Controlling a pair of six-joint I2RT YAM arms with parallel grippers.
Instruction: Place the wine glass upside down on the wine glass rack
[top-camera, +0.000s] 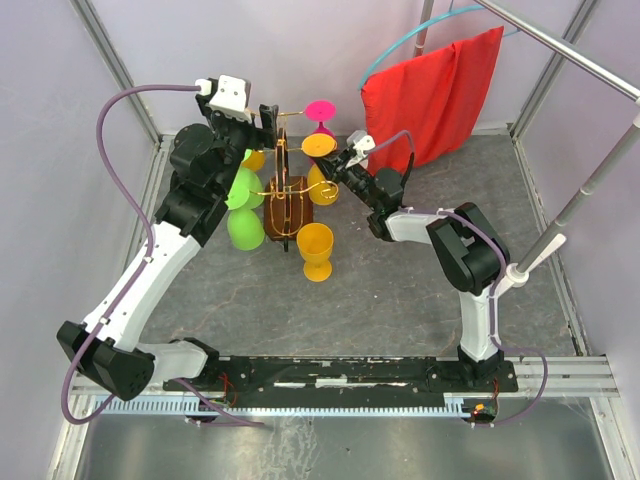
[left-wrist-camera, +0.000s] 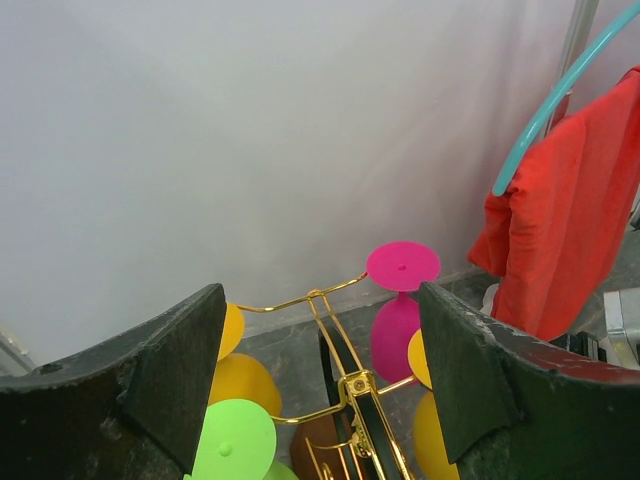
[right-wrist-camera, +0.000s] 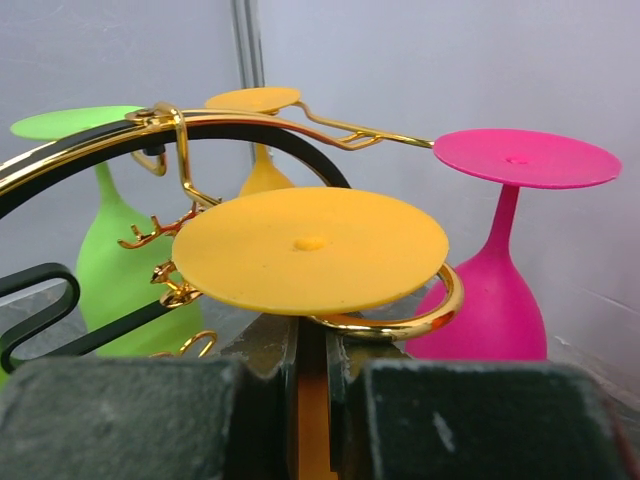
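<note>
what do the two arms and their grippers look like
The left arm and right arm have white links between bulky black joints, each trailed by a looping mauve cable. A white camera box sits at each wrist. The left gripper and right gripper have broad black fingers, scuffed at the edges.

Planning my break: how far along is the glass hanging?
Done: green glasses and a pink glass hang on the rack. In hand: the right gripper is shut on an orange glass, its foot over a gold hook. Remaining: release it; a second orange glass seems to stand on the table. The left gripper is open.
</note>
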